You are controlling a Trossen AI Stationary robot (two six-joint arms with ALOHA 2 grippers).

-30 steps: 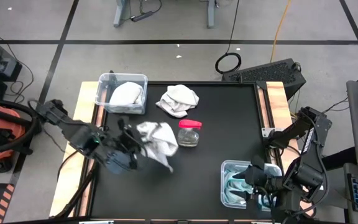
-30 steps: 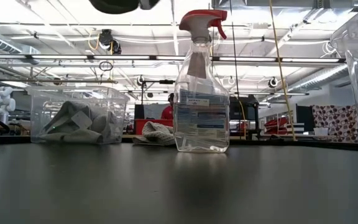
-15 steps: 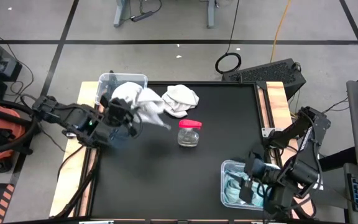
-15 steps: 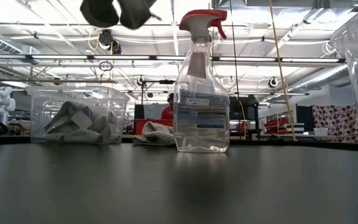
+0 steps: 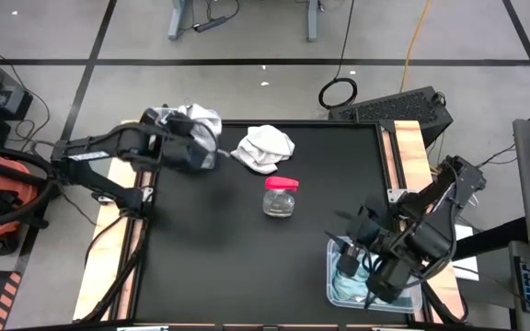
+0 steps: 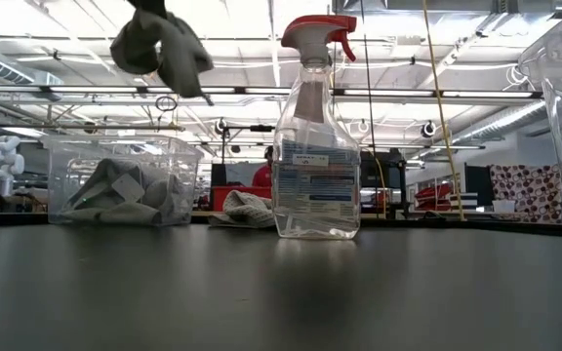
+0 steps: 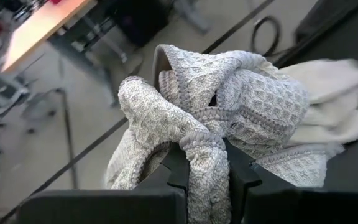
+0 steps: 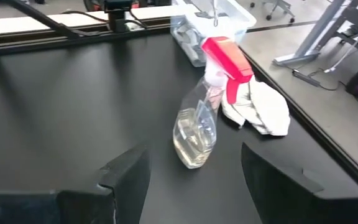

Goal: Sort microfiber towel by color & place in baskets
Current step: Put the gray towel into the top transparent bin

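My left gripper is clamped on a grey-white microfiber towel, bunched up and held over the far-left basket, which already has grey towels in it. Another white towel lies beside the spray bottle. My right gripper hovers over the near-right basket of blue towels, fingers spread wide, holding nothing.

robotics lab / open workshop: exposed ceiling ducts, cables on floor, small white humanoid robot behind black desk.
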